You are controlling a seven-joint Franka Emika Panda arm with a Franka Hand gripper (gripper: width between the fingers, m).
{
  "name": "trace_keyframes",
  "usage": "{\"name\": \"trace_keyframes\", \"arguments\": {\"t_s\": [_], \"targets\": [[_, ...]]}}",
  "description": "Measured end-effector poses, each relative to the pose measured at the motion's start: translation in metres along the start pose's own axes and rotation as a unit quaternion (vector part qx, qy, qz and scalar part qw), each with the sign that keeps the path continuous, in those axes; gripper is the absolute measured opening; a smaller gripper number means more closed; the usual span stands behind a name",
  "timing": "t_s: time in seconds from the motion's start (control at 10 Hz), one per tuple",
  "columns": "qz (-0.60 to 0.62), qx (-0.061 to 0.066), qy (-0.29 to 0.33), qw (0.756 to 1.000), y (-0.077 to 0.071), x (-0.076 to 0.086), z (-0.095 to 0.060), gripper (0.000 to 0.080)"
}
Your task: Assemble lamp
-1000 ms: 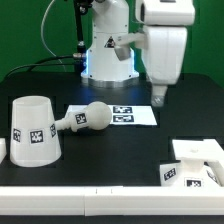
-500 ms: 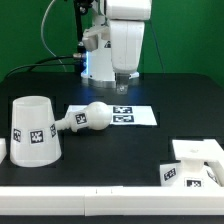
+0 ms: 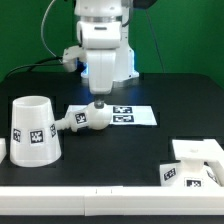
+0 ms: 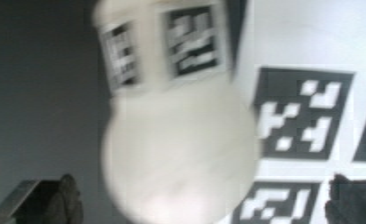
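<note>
The white bulb (image 3: pixel 90 119) with its stem lies on its side on the table by the marker board (image 3: pixel 140 116). My gripper (image 3: pixel 98 103) hangs just above the bulb's round end. In the wrist view the bulb (image 4: pixel 171 140) fills the middle, blurred, with dark fingertips (image 4: pixel 41 203) wide apart on either side of it and nothing held; the gripper (image 4: pixel 194 205) is open. The cone shade (image 3: pixel 32 128) stands at the exterior view's left. The square stepped base (image 3: pixel 192 162) sits at the front right.
The marker board's tags (image 4: pixel 308 112) show beside the bulb in the wrist view. A white rim (image 3: pixel 110 190) runs along the table's front edge. The robot's base (image 3: pixel 108 62) stands behind the marker board.
The arm has swung from the exterior view's right to the left and come down over the bulb. The bulb, shade and base have not moved.
</note>
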State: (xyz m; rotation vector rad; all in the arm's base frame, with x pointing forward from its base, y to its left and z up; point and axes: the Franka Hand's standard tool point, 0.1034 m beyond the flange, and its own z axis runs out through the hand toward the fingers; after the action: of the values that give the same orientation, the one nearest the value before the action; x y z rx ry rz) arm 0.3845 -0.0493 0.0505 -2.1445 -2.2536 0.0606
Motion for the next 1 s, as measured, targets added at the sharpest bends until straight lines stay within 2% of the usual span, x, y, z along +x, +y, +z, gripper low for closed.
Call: {"name": "trace_keyframes", "arguments": {"t_s": [0.3,0.6,0.7,1.0], "targets": [[0.011,0.014,0.008,1.000,-0.002,-0.006,0.021,0.0699],[0.014,0.018,0.011,1.000,0.002,-0.015,0.029,0.0699],[0.014,0.019,0.012,1.000,0.001,-0.014,0.030,0.0576],[0.014,0.019,0.012,1.000,0.001,-0.014,0.030,0.0561]]}}
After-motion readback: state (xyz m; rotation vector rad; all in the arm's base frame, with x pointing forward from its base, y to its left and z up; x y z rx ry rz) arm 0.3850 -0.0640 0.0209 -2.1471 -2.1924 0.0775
